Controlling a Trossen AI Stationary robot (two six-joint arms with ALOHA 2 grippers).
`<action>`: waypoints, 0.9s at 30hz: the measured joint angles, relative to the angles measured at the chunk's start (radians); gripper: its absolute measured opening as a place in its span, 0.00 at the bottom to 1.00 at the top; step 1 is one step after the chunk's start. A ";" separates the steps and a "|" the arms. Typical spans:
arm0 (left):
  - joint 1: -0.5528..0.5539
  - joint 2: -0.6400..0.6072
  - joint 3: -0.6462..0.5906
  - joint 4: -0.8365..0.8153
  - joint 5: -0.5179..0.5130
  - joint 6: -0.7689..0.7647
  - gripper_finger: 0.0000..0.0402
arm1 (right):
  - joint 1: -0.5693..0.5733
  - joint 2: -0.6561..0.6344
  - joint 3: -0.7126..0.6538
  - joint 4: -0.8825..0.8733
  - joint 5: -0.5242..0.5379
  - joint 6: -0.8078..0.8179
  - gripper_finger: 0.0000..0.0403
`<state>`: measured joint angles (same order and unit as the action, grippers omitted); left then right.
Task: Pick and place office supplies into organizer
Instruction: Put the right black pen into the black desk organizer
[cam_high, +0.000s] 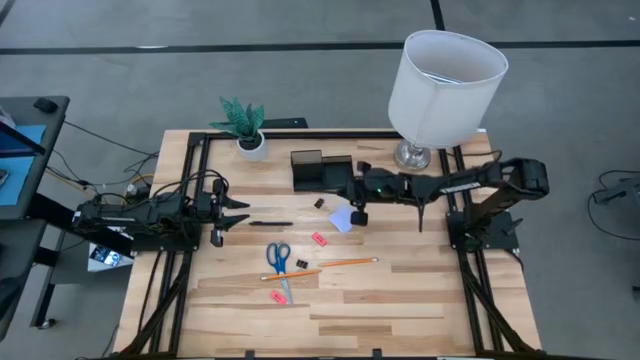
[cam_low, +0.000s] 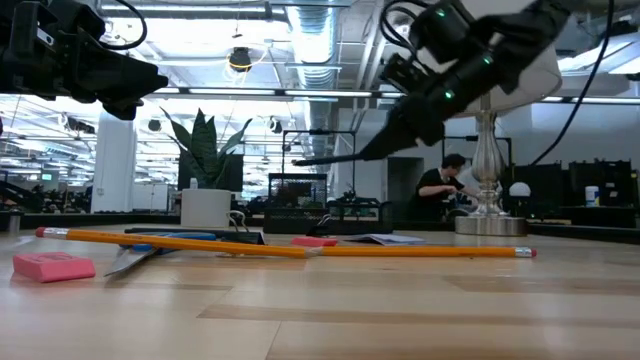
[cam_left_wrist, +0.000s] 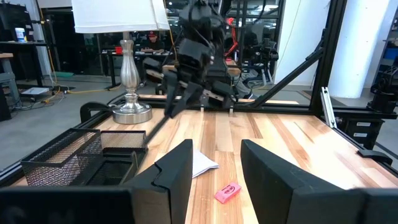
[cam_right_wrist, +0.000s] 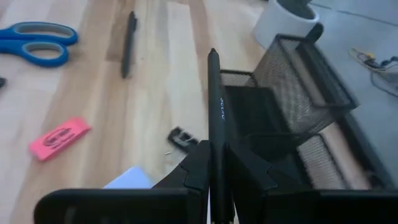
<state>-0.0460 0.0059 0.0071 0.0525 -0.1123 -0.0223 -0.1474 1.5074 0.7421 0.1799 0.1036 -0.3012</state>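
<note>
Now right hand (cam_right_wrist: 214, 171) grips black pen (cam_right_wrist: 215, 118) near organizer (cam_right_wrist: 292, 87) rim; left hand (cam_left_wrist: 214, 165) open.

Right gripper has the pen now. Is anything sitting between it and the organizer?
Nothing visible blocks it. The right gripper is shut on the black pen, whose tip points toward the organizer just ahead. A small black clip lies on the table beside and below that path, not in it.

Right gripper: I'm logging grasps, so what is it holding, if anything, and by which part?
The right gripper is shut on a black pen, pinched near one end; the rest sticks out toward the organizer.
</note>
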 joint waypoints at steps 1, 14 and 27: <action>0.000 0.000 0.000 0.000 0.000 0.000 0.32 | -0.008 0.002 0.024 -0.025 0.000 -0.018 0.10; 0.000 0.000 0.000 0.000 0.000 0.000 0.32 | -0.121 0.002 0.273 -0.311 0.000 -0.183 0.10; 0.000 0.000 0.000 0.000 0.000 0.000 0.32 | -0.199 0.003 0.400 -0.448 -0.002 -0.259 0.10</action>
<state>-0.0463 0.0059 0.0071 0.0524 -0.1124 -0.0223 -0.3466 1.5105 1.1426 -0.2679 0.1016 -0.5599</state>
